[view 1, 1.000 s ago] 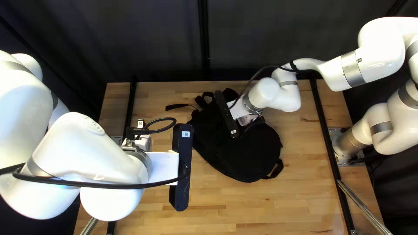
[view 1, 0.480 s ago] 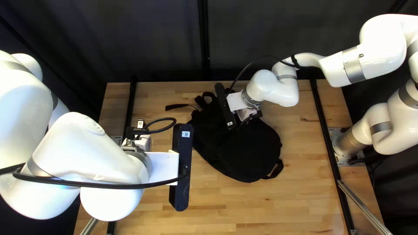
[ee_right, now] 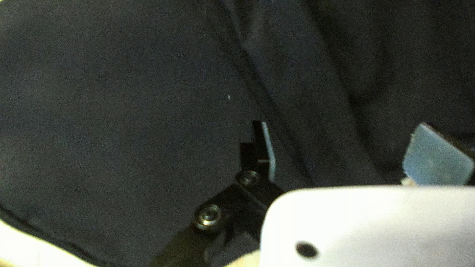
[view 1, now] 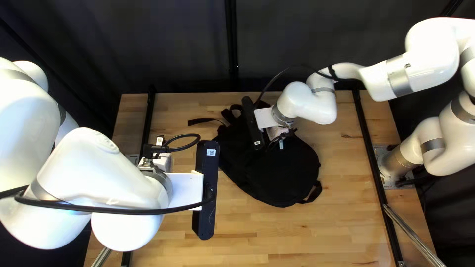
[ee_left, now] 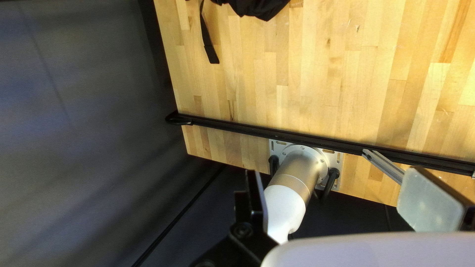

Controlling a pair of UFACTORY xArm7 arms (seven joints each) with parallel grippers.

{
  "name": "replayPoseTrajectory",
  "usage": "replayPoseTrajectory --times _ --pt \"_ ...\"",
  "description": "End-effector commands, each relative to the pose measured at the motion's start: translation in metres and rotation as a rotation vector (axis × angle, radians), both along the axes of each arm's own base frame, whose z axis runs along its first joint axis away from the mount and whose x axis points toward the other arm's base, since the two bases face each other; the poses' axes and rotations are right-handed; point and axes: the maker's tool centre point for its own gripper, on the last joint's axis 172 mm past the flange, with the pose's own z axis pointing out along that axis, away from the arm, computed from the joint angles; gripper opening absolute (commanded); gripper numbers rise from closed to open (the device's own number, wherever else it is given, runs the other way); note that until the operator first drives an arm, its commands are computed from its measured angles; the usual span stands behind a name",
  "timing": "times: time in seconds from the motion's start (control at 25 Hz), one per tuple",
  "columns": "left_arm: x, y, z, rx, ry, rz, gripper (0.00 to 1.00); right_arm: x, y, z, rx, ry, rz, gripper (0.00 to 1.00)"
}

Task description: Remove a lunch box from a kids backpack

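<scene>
The black backpack [view 1: 284,173] lies on the table in the top left view; no lunch box shows. My right gripper [view 1: 284,139] is over its upper part, beside the camera bar. In the right wrist view, black cloth [ee_right: 123,123] with a seam lies ahead of and beneath my right gripper [ee_right: 346,151], whose fingers stand wide apart and hold nothing. My left gripper [view 1: 162,159] is left of the backpack, its fingertips hidden there. In the left wrist view my left gripper [ee_left: 341,195] is open and empty, with a backpack strap [ee_left: 208,39] far ahead.
Black rails [view 1: 371,148] run along both sides of the wooden table [view 1: 297,237]. My left arm's camera bar [view 1: 205,198] hangs close to the backpack's left edge. My left arm's base [ee_left: 302,163] shows beyond my left gripper. A dark curtain [view 1: 297,44] is behind the table.
My right gripper has turned, so that a pale finger pad shows. The backpack and my left arm look unmoved.
</scene>
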Motion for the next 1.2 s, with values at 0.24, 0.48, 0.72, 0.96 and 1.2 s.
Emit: replayPoseTrajectory --times 0.24,0.48,0.72,0.96,1.2 --pt "0.0 0.0 0.0 0.0 0.0 0.0 1.0 0.003 -0.005 -0.002 -0.009 0.021 0.007 0.0" --pt "0.0 0.0 0.0 0.0 0.0 0.0 1.0 -0.01 -0.017 0.012 -0.012 0.061 -0.064 0.0" --pt "0.0 0.0 0.0 0.0 0.0 0.0 1.0 -0.029 -0.044 0.024 0.028 0.184 -0.339 0.0" --pt "0.0 0.0 0.0 0.0 0.0 0.0 1.0 -0.042 -0.054 0.027 0.081 0.218 -0.533 0.0" --pt "0.0 0.0 0.0 0.0 0.0 0.0 1.0 -0.042 -0.054 0.027 0.081 0.218 -0.533 0.0"
